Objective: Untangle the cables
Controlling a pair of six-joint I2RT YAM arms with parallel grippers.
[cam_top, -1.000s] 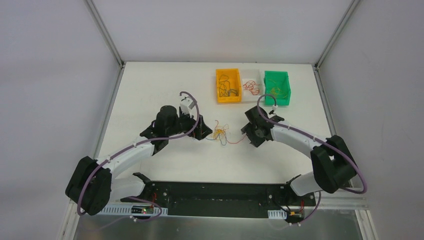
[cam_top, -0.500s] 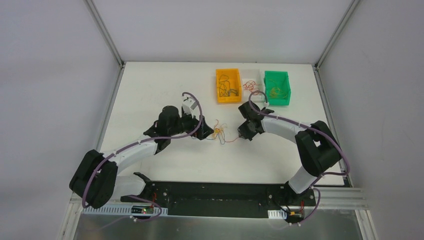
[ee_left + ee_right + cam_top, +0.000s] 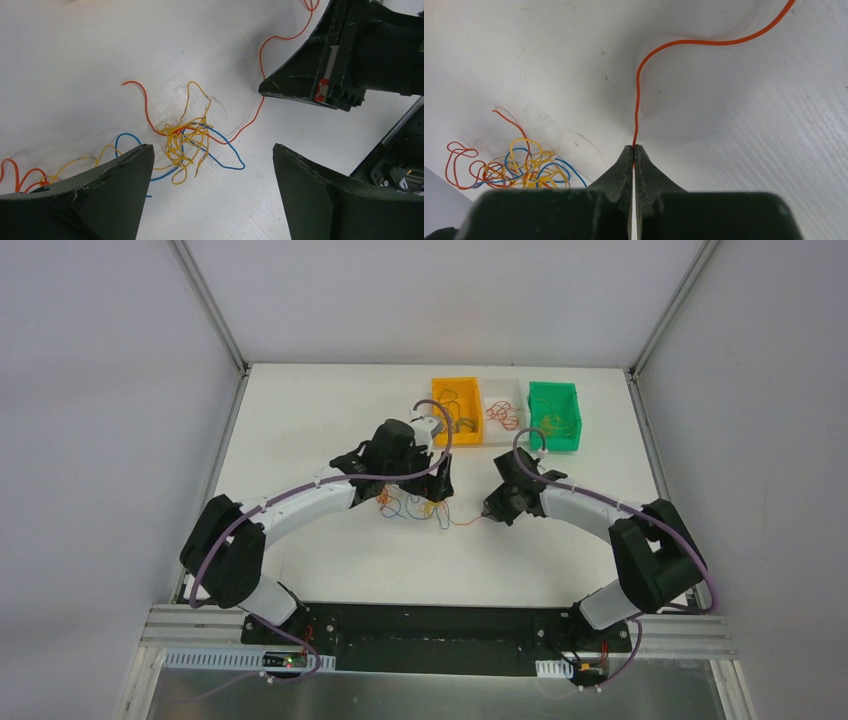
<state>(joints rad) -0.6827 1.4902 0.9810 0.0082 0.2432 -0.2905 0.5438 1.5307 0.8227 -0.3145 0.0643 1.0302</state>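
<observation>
The cables (image 3: 412,506) lie as a small clump of yellow, blue and orange wires on the white table between the two arms. In the left wrist view the clump (image 3: 187,140) sits just beyond my left gripper (image 3: 211,147), whose fingers stand wide apart above the table with nothing between them. My right gripper (image 3: 634,148) is shut on one orange cable (image 3: 637,100), which runs from its tips away across the table. In the right wrist view the rest of the clump (image 3: 524,167) lies to the left. From above, the right gripper (image 3: 490,512) is right of the clump.
At the back of the table (image 3: 300,430) stand an orange bin (image 3: 462,430), a white bin (image 3: 503,412) and a green bin (image 3: 553,415), each holding loose wires. The left arm partly covers the orange bin. The right gripper's black body (image 3: 320,75) is close ahead of the left fingers.
The left arm has swung right and now hangs over the clump, whose left part, hidden under the gripper before, now shows. The right gripper has shut on the orange cable and shifted slightly.
</observation>
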